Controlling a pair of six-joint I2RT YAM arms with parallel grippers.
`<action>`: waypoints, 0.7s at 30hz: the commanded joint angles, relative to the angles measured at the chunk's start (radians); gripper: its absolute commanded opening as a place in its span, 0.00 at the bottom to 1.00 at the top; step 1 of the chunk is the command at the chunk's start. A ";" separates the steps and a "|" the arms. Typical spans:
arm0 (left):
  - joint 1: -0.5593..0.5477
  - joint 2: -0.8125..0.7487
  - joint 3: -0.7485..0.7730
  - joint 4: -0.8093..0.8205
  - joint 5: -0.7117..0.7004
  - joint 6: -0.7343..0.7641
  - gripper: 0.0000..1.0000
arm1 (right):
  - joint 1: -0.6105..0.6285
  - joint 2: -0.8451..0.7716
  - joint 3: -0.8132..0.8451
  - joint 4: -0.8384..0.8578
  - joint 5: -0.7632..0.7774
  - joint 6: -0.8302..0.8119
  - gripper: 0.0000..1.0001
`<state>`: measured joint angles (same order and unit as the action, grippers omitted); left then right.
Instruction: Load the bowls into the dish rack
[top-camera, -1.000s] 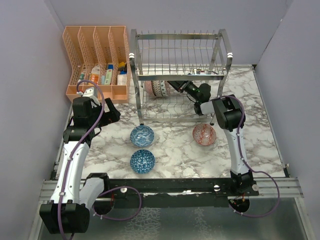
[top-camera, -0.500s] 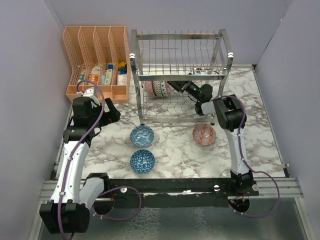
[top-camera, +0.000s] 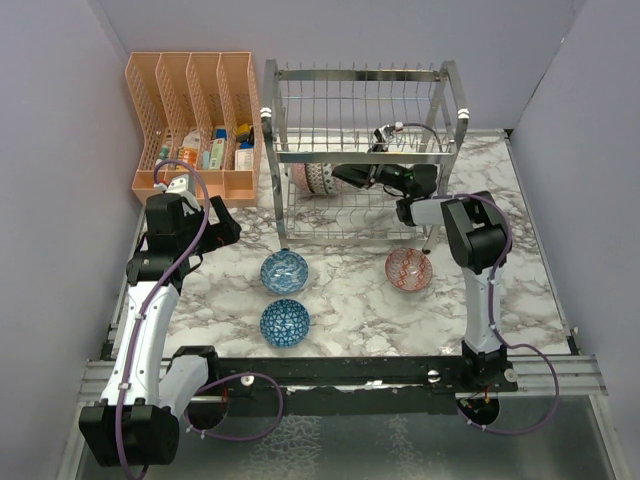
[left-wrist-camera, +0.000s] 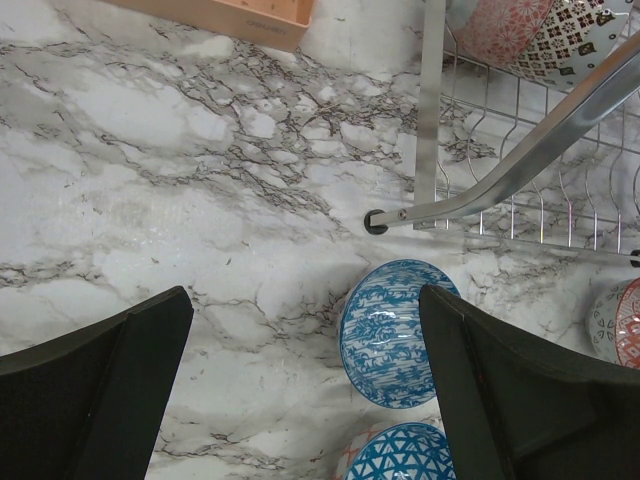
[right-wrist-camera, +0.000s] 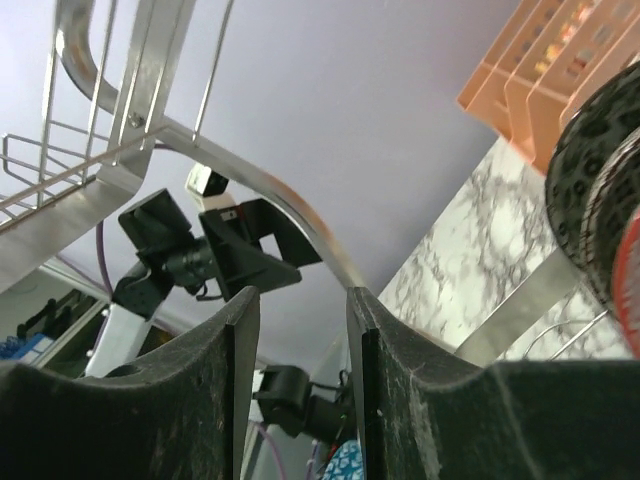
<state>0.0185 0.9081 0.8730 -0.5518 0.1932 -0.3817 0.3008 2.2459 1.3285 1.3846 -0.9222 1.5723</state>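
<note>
with left gripper (left-wrist-camera: 305, 295) and right gripper (right-wrist-camera: 302, 300) both agape and empty, likely calls for a rim pinch on slick, brittle upper blue bowl (top-camera: 284, 271) left of centre

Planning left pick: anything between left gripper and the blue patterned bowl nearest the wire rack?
Nothing visible. The open left gripper hovers above; the blue patterned ceramic bowl lies uncovered beside the shiny wire dish rack's foot.

orange mesh organizer (top-camera: 195, 90) holding small packets, far left on marble table (top-camera: 350, 300)
</note>
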 joint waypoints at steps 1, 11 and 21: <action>0.003 -0.017 0.007 0.013 -0.005 0.013 0.99 | -0.005 -0.096 -0.094 0.028 -0.135 0.066 0.41; 0.003 -0.026 0.007 0.015 0.000 0.009 0.99 | 0.070 -0.123 -0.175 -0.027 -0.246 0.052 0.41; 0.003 -0.041 0.003 0.005 -0.003 0.012 0.99 | 0.100 -0.083 -0.124 -0.041 -0.333 0.048 0.41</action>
<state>0.0185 0.8879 0.8730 -0.5533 0.1932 -0.3817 0.3870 2.1529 1.1782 1.3392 -1.1950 1.6295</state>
